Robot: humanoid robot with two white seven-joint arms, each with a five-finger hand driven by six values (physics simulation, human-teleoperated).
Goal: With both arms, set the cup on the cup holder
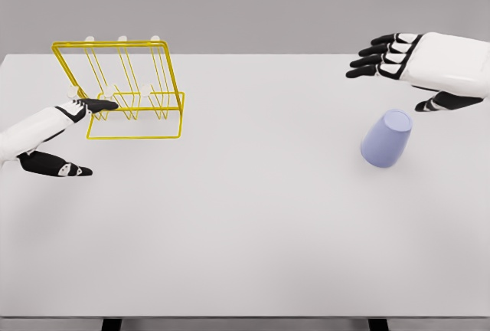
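A pale lilac cup [387, 139] stands upside down on the white table [245, 231], right of centre. My right hand [394, 78] hovers just above and behind it, fingers spread, holding nothing. A yellow wire cup holder [126, 90] with white-tipped pegs stands at the back left. My left hand [80, 136] lies at the holder's left front corner, fingers stretched out straight, index finger reaching against the wire base, thumb apart below; it grips nothing.
The table's far edge runs just behind the holder and the right hand. A grey wall rises beyond it. Two dark table legs show at the bottom edge.
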